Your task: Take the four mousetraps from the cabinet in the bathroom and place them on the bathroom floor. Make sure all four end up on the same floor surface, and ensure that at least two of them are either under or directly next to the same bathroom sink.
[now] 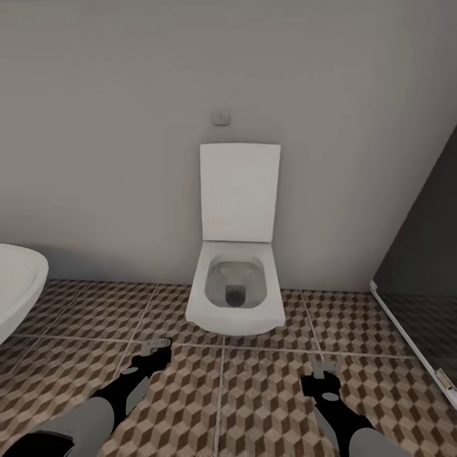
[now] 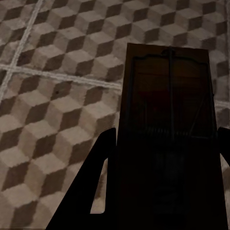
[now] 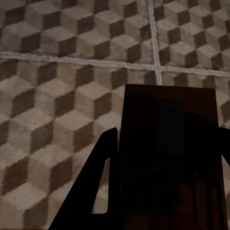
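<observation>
One dark flat mousetrap (image 2: 167, 120) per pincer, above cube-pattern bathroom floor (image 1: 266, 393); second mousetrap (image 3: 170, 143).

Open cube-patterned brown, beige and white tiled floor (image 1: 266, 393) lies ahead of both arms. A white wall-hung toilet with raised lid (image 1: 238, 254) blocks the middle, a white rounded washbasin edge (image 1: 19, 285) the left, a dark glass panel (image 1: 422, 279) the right.

Setting: a bathroom in a home, simulator-rendered. Evidence: wall-hung white toilet (image 1: 236, 282) with its lid raised against a plain grey wall (image 1: 114, 127), small flush plate (image 1: 220, 117) above it. Bathroom floor (image 1: 266, 406) tiled in brown, beige and white cube pattern with pale grout. Rounded white fixture edge (image 1: 19, 285) at left; dark glass enclosure (image 1: 425, 266) at right.
</observation>
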